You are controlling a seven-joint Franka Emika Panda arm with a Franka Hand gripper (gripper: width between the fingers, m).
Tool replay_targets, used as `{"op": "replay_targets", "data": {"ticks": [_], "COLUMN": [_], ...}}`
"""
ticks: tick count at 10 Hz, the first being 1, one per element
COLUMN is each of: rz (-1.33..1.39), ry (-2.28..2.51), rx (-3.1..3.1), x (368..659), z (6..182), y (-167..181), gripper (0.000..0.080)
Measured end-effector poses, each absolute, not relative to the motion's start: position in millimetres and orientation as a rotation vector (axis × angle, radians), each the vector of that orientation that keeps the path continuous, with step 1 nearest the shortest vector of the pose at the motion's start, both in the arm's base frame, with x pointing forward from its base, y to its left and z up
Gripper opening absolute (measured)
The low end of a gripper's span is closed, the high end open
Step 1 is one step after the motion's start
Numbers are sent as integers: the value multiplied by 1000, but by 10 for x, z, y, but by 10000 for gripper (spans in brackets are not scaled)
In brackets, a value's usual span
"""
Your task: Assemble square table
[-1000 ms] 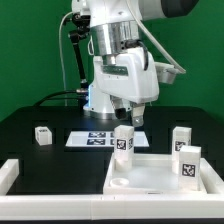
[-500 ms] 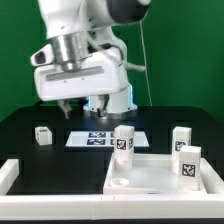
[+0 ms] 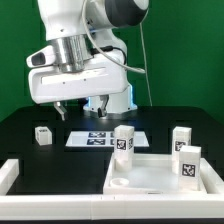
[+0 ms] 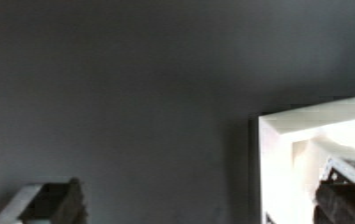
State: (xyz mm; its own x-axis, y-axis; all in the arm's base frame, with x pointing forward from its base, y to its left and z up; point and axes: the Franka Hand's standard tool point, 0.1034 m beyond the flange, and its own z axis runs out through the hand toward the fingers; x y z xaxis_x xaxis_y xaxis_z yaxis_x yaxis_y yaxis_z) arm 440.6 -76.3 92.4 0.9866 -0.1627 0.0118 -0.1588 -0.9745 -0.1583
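The white square tabletop (image 3: 160, 178) lies at the exterior view's front right. Three white tagged legs stand on or by it: one at its far-left corner (image 3: 123, 142), two at the right (image 3: 181, 137) (image 3: 188, 163). A fourth short leg (image 3: 42, 134) stands alone on the black table at the left. My gripper (image 3: 63, 110) hangs open and empty above the table, between that lone leg and the marker board (image 3: 103, 138). In the wrist view the gripper (image 4: 200, 198) holds nothing; its fingers (image 4: 46, 202) stand wide apart over dark table, with a white corner (image 4: 316, 118) beside one finger.
A long white L-shaped rail (image 3: 10, 174) runs along the front left and front edge. The robot's white base (image 3: 112, 100) stands at the back, before a green backdrop.
The arm has swung from just above the far-left leg on the tabletop to the exterior view's left, and has sunk a little in the last half second. The parts have not moved.
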Motion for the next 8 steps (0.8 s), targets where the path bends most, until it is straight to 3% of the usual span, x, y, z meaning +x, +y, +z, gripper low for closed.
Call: {"op": "replay_targets", "data": {"ticks": [4,6,8], "rz": [77,79,82], "ry": [-334,-815,-926], "rx": [-3086,-3006,-2972], "x": [3879,3671,3638], "z": [553,516,516], "y": [-1073,-1496,-1587], "gripper": [649,649,649]}}
